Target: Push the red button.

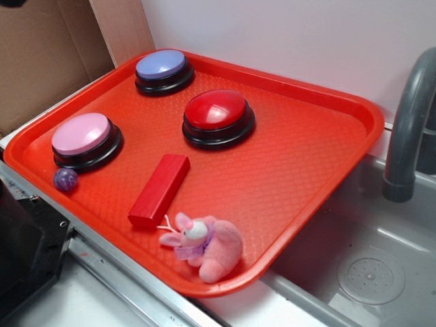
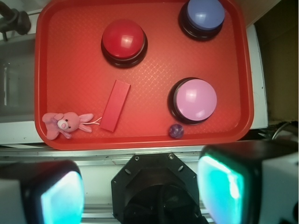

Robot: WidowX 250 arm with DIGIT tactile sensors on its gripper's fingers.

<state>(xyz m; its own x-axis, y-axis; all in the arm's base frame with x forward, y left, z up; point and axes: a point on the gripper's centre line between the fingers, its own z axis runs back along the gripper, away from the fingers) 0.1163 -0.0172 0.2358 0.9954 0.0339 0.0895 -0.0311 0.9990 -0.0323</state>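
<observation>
The red button (image 1: 216, 111), a glossy red dome on a black base, stands in the middle-back of the red tray (image 1: 306, 157). In the wrist view the red button (image 2: 123, 39) is far ahead at the upper centre-left. My gripper (image 2: 142, 191) hangs high above the robot's base, short of the tray's near rim (image 2: 140, 142). It is open, its teal-padded fingers (image 2: 60, 196) wide apart with nothing between them. The gripper does not show in the exterior view.
Also on the tray are a pink button (image 1: 83, 135), a blue-purple button (image 1: 162, 67), a flat red block (image 1: 160, 189), a small purple ball (image 1: 65, 179) and a pink plush rabbit (image 1: 208, 245). A grey sink (image 1: 368, 259) with a faucet (image 1: 409, 129) lies to the right.
</observation>
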